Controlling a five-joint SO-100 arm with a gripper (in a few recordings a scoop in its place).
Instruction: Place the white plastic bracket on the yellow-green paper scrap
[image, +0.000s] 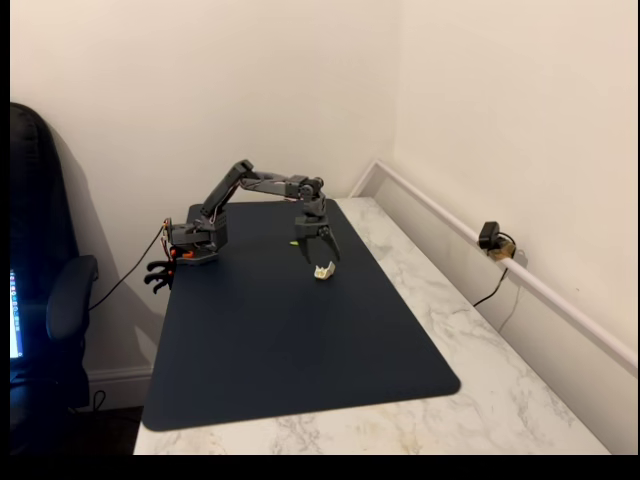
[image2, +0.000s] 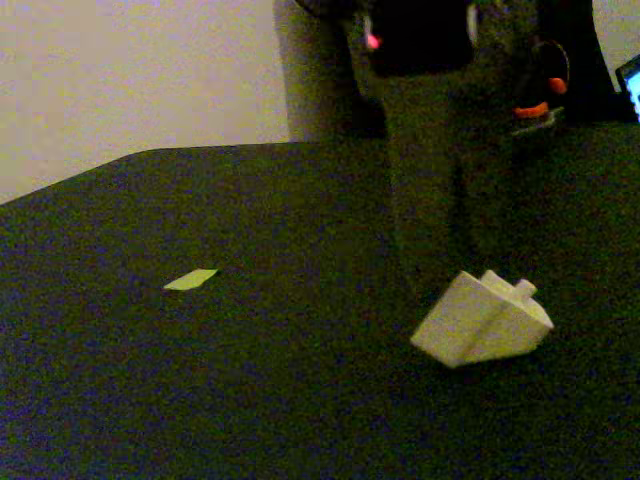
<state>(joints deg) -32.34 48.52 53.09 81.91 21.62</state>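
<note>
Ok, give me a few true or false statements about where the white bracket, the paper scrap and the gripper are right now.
1. The white plastic bracket lies on the yellow-green paper scrap. False: they lie apart on the mat.
2. The gripper points down just above the bracket. True.
3. The dark mat lies on a marble-patterned table. True.
4. The scrap is bigger than the bracket. False: it is the smaller one.

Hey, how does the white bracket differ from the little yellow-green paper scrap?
The white plastic bracket is a chunky, angular piece that stands up off the mat; the yellow-green paper scrap lies flat. The bracket is much larger than the scrap. The bracket sits right under the claw; the scrap lies apart in the open. Both rest on the dark mat.
</note>
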